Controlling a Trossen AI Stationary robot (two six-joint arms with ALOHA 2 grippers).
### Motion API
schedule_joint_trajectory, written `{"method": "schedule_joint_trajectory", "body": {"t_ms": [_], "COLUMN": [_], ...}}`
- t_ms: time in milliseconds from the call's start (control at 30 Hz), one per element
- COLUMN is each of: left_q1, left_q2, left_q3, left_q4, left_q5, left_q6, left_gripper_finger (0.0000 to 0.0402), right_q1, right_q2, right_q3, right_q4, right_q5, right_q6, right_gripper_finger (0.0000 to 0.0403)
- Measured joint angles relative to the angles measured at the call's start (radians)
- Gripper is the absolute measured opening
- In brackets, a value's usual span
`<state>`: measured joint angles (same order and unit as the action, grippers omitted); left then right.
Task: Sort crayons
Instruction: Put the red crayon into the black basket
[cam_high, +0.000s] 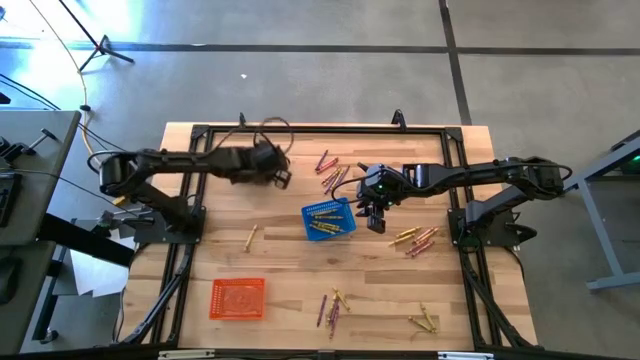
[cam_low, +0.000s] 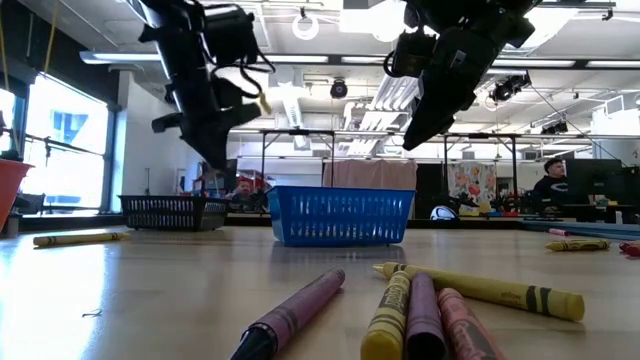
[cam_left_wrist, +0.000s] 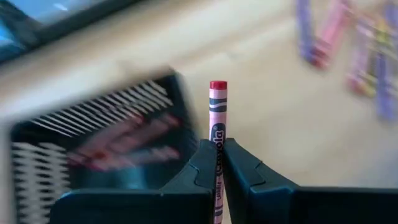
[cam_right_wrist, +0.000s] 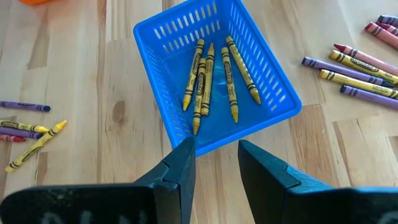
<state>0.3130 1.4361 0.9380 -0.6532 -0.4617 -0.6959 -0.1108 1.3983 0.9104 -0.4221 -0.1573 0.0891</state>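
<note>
My left gripper (cam_left_wrist: 219, 146) hangs over the table's far left part (cam_high: 276, 172), shut on a pink-red crayon (cam_left_wrist: 217, 106). Beside it in the left wrist view stands a black mesh basket (cam_left_wrist: 99, 143) with pink-red crayons inside; the low view shows it too (cam_low: 172, 212). My right gripper (cam_right_wrist: 214, 146) hovers open, with nothing between its fingers, above the right side of the blue mesh basket (cam_high: 328, 218), which has several yellow crayons (cam_right_wrist: 211, 78) lying on its floor. My left gripper pinches the pink-red crayon between its two fingers, on the wrapped shaft (cam_left_wrist: 217, 134) below the middle. The crayon lies along the fingers, and its red tip (cam_left_wrist: 218, 85) sticks out beyond them. It is lifted clear of the table.
An orange mesh basket (cam_high: 238, 298) sits near the front left. Loose crayons lie in clusters at the far middle (cam_high: 328, 170), right of the blue basket (cam_high: 415, 240) and near the front edge (cam_high: 330, 305), and one yellow crayon (cam_high: 250, 238) lies alone.
</note>
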Motion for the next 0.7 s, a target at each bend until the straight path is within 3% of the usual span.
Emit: {"method": "schedule_joint_trajectory", "body": {"t_ms": [133,333,500,700], "left_q1": [0.111,0.232,0.265,0.270], "left_q2": [0.000,0.000,0.000,0.000], "left_q3": [-0.011,-0.054,-0.080,-0.091], "left_q4": [-0.004,-0.008,-0.008,-0.005], "left_q5": [-0.025,0.049,0.065,0.076], "left_q6": [0.053,0.057,0.067,0.072], "left_gripper_finger": [0.0004,0.0004,0.0014,0.0060], "right_q1": [0.000,0.000,0.000,0.000], "right_q2": [0.000,0.000,0.000,0.000], "right_q3": [0.000,0.000,0.000,0.000], "right_q4": [0.000,0.000,-0.001,-0.002], "right_q5": [0.000,0.002,0.041,0.044], "right_q6": [0.000,0.000,-0.003,-0.003], "right_gripper_finger": [0.0107,0.0107,0.0107,0.0107]}}
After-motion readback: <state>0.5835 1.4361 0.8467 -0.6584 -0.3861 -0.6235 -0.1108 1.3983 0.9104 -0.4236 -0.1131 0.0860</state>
